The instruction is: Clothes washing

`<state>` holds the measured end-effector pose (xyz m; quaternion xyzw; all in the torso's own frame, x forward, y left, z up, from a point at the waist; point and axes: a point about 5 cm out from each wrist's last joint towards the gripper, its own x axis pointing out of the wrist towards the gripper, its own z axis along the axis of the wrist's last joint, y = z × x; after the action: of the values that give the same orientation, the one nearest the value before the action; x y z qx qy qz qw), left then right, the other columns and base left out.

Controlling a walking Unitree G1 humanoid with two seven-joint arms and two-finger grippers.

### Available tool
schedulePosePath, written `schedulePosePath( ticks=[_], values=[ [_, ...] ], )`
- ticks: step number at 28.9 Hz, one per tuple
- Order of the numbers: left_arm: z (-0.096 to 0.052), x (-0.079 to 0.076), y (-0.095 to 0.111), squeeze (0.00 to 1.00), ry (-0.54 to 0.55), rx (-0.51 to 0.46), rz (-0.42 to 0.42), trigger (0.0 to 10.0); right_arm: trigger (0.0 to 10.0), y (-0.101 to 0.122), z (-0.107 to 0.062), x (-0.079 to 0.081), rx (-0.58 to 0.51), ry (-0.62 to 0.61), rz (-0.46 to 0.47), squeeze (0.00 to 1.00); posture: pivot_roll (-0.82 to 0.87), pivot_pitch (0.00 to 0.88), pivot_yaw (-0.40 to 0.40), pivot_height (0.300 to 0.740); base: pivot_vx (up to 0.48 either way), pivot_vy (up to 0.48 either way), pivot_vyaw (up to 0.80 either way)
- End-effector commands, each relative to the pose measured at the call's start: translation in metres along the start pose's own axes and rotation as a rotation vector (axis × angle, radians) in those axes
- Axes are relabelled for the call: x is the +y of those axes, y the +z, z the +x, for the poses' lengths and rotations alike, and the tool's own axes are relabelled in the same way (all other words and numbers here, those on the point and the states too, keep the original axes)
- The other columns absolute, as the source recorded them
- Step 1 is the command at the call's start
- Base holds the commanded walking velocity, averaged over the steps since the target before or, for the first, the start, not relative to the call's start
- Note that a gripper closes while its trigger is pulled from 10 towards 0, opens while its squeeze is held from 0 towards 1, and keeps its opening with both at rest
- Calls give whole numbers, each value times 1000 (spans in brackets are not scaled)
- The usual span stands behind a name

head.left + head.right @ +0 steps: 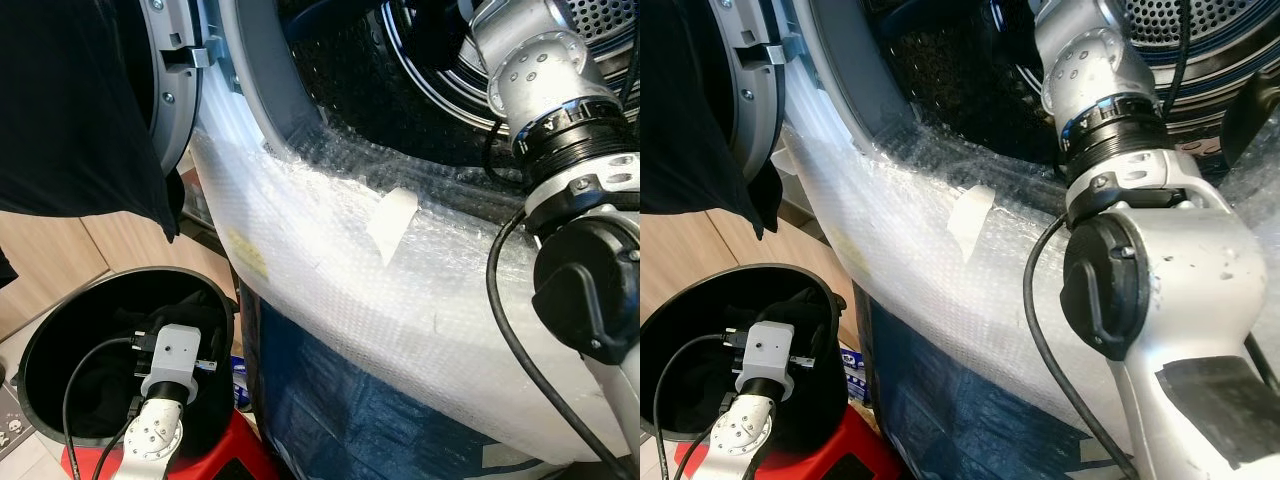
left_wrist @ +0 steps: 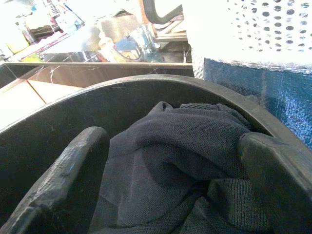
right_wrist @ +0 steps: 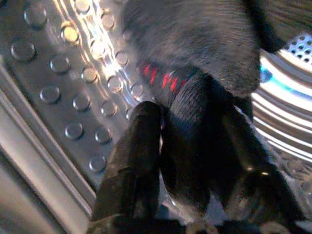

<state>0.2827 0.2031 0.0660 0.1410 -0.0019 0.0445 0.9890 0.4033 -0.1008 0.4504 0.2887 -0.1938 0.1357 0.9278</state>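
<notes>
Bright daylight, glare on drum, dim blurry right wrist view.

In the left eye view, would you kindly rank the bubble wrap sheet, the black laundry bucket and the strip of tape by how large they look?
1. Bubble wrap sheet, draped over the washer front, largest.
2. Black laundry bucket, wholly inside the frame, second largest.
3. Strip of tape on the wrap, plainly smallest.
</notes>
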Motion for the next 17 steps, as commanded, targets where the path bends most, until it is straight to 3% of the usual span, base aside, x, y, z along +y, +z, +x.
schedulePosePath(
  ticks=[1, 10, 17],
  values=[
    [-10, -13, -19, 0, -72, 96, 11, 10000, 10000, 4, 1, 7, -3, 28, -3, 1000, 5, 78, -44, 740, 0, 0, 0],
    [-11, -13, -19, 0, -75, 97, 10, 10000, 10000, -3, 0, 8, 25, 59, -83, 1000, 4, 73, -43, 740, 0, 0, 0],
    [-9, -15, -18, 0, -81, 92, 9, 10000, 10000, -4, 0, 6, 16, 54, -82, 1000, 7, 64, -41, 740, 0, 0, 0]
  ],
)
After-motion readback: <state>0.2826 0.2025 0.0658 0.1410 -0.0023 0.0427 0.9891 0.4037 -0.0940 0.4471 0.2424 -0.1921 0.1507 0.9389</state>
